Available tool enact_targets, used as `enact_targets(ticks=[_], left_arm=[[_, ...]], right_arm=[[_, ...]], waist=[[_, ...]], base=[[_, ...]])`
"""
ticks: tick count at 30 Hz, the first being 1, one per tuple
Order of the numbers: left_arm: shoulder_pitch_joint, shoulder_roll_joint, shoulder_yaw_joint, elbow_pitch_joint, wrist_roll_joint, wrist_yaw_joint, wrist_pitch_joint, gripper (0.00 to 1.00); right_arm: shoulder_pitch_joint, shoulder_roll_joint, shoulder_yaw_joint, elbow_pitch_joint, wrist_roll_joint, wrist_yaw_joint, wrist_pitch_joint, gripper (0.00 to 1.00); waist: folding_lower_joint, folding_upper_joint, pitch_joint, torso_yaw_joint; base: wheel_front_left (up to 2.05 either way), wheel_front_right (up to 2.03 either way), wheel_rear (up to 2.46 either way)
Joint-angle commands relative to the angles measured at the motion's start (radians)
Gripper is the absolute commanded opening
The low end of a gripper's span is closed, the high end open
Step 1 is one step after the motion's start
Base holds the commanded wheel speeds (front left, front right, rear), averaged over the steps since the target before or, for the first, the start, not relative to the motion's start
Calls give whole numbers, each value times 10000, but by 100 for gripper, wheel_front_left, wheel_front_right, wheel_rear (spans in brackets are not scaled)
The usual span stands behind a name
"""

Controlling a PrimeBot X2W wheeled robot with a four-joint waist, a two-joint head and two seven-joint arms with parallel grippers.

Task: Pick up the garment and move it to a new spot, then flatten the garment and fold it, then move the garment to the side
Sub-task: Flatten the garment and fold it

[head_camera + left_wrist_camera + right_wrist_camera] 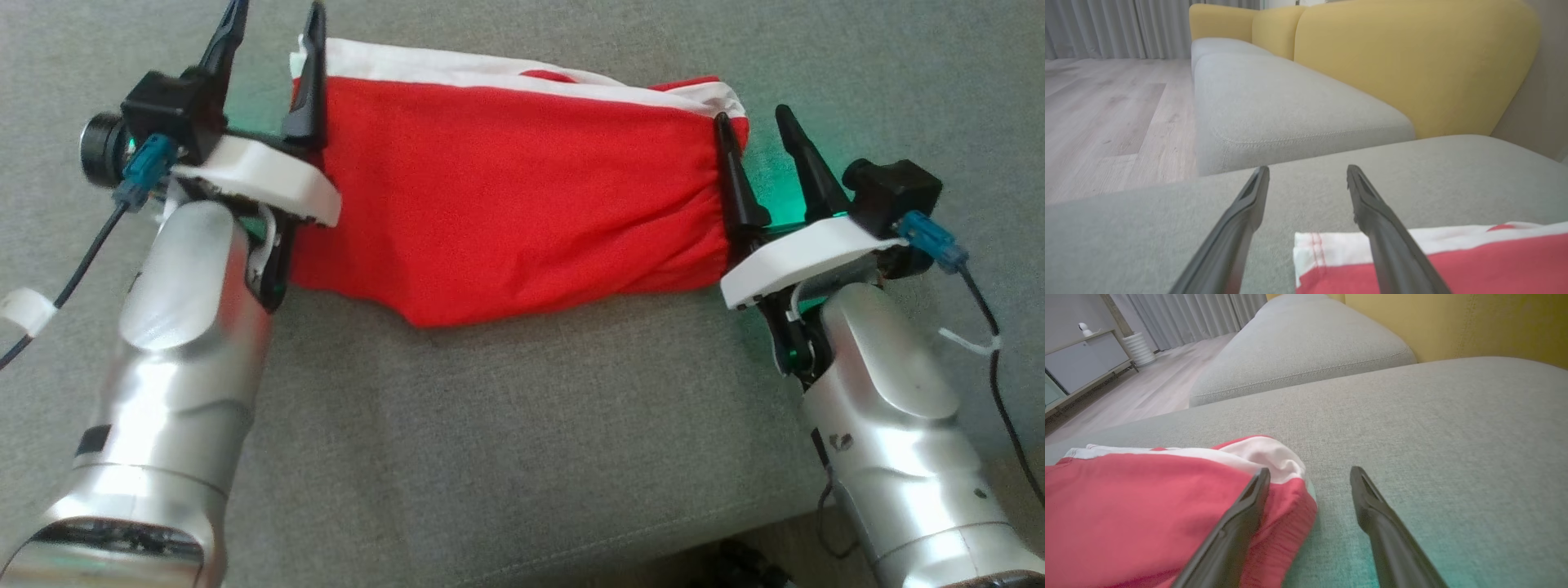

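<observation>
- The garment (506,196) lies on the grey seat cushion (522,425), folded into a long red band. A white strip runs along its far edge, and the near edge sags to a soft point toward the robot.
- Its right end is bunched and wrinkled, with white cloth rolled over the top. Its left end is squarer, and the left wrist view shows a white corner there with red stitching.
- The left gripper (277,8) is at the garment's left end with its jaws spread wide and nothing between them.
- Its inner finger crosses the white corner of the cloth and its outer finger hangs over bare cushion. Whether that inner finger presses on the fabric, I cannot tell.
- The right gripper (751,114) is at the opposite end, jaws also wide apart and gripping nothing.
- In the right wrist view its inner finger sits over the bunched red end, while the outer finger is over plain grey upholstery. A green glow spills on the cushion there.
- The two silver forearms come up from the bottom corners of the head view, one at each end of the garment.
- Further out, a second grey cushion (1290,102) butts against this one, with the yellow backrest (1412,61) behind.
- Beyond that are the pale wooden floor (1106,102), the grey curtains (1106,28) and a low cabinet (1086,359).
</observation>
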Motion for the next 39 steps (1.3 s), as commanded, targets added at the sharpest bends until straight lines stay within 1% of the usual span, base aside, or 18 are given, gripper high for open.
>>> enact_targets(ticks=[1,4,7,11,14,19,22,23,26,30,31,32,33,35,39], left_arm=[[-227,157,260,-581,16,25,-51,100],[100,53,30,-967,-16,20,-51,100],[582,28,-405,-1006,-331,19,-51,100],[1210,183,-1072,-486,-872,18,-24,100],[1578,254,-1323,8,-1352,17,227,100],[1938,331,-1383,731,-2174,17,853,100],[2002,336,-1366,940,-2494,16,1062,100],[2063,335,-1386,1143,-2797,16,1341,100],[2172,353,-1569,1261,-3245,16,1795,100],[2285,388,-2018,1072,-3822,16,2398,100],[2302,413,-2117,1013,-3956,16,2518,98],[2312,454,-2211,970,-4061,16,2612,68],[2313,503,-2287,937,-4142,16,2658,48],[2323,572,-2410,899,-4264,16,2671,0],[2309,657,-2477,864,-4368,16,2302,0]], right_arm=[[-31,-20,61,-317,-16,-9,-130,100],[190,-20,-104,-596,-107,-9,-147,100],[565,-20,-296,-1019,-287,-9,-150,100],[1180,-20,-623,-1526,-670,-9,-152,100],[1658,-20,-823,-1905,-894,-9,-137,100],[2387,-20,-1078,-2616,-1066,-9,260,100],[2666,-20,-1226,-2899,-1149,-9,420,100],[2947,-20,-1347,-3191,-1210,-9,592,100],[3313,-20,-1471,-3673,-1267,-9,815,100],[3733,-20,-1618,-4327,-1335,-9,1087,100],[3820,-20,-1643,-4466,-1348,-9,1149,100],[3892,-20,-1662,-4587,-1356,-9,1205,100],[3950,-20,-1675,-4695,-1358,-9,1253,100],[4042,-20,-1692,-4867,-1338,-9,1313,100],[4190,-20,-1754,-5100,-1309,-9,1365,100]], waist=[[-1,0,-127,68],[-1,0,-370,178],[-1,0,-708,306],[-1,0,-1205,482],[-1,0,-1533,528],[-1,0,-1855,345],[-1,0,-1942,252],[-1,0,-2021,139],[-1,0,-2088,-59],[-1,0,-2079,-239],[-1,0,-2076,-268],[-1,0,-2076,-294],[-1,0,-2076,-314],[-1,0,-2110,-342],[-1,0,-2258,-261]], base=[[0,0,0],[0,0,0],[0,0,0],[0,0,0],[0,0,0],[0,0,0],[0,0,0],[0,0,0],[0,0,0],[0,0,0],[0,0,0],[0,0,0],[0,0,0],[0,0,0],[0,0,0]])
